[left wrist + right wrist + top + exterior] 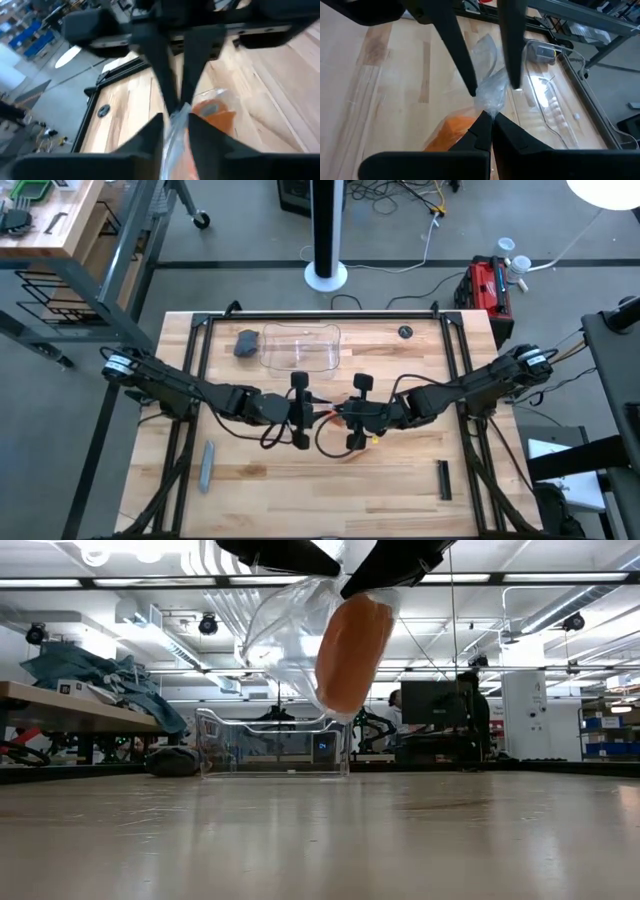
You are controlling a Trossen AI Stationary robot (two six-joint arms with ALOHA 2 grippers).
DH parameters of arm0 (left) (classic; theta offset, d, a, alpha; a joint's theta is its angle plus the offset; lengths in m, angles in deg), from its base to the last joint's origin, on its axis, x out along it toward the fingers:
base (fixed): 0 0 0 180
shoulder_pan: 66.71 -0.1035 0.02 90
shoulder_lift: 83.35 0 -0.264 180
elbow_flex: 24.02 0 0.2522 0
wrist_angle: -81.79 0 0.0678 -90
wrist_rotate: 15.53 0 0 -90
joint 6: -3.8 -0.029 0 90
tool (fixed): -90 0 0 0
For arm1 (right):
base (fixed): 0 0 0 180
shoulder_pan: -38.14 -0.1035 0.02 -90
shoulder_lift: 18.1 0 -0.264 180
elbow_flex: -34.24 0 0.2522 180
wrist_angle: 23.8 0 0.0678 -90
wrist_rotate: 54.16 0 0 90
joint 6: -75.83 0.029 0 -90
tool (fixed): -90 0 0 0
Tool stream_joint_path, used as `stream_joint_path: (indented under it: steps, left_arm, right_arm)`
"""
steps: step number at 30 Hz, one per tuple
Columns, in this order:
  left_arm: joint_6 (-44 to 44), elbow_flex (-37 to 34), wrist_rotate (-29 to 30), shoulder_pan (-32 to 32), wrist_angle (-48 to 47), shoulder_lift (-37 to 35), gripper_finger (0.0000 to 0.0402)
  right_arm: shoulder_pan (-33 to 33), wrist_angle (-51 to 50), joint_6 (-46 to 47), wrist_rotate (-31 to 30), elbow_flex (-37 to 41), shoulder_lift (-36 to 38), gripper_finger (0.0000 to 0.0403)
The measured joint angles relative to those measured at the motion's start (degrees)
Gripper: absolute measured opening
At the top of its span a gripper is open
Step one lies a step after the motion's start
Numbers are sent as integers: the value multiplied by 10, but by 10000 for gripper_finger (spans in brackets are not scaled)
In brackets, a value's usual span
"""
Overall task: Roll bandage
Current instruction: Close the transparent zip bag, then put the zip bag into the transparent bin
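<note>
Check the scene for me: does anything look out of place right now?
Yes. The bandage is not bare: it hangs above the table inside a clear plastic wrapper, pinched by the right gripper, with the left gripper closing on it. It cannot be rolled until unwrapped.

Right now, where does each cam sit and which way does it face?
High: overhead, straight down on the table; both arms meet mid-table.
Low: table height, level toward the room; bandage in its clear wrapper hangs from above.
Left wrist: past the left claw, closing on the wrapper.
Right wrist: past the right claw, pinching it.
Shared: both wrist views show orange bandage and the opposite claw.
</note>
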Motion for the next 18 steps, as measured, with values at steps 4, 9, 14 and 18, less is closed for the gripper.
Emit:
stream_joint_path:
  steps: [4, 9, 14, 18]
  left_arm:
    - [-14, 0, 2, 1, 0, -1, 9]
    - [-19, -1, 20, 1, -6, -13, 2]
    - [-23, -4, 50, 2, -5, -46, 1]
    - [3, -8, 51, 2, -19, -60, 0]
  right_arm:
    - [0, -6, -1, 0, 0, 0, 0]
    - [0, -45, 19, 0, 0, 0, 0]
    - [0, -52, 31, -1, 6, 0, 0]
    - [0, -43, 32, -3, 9, 0, 0]
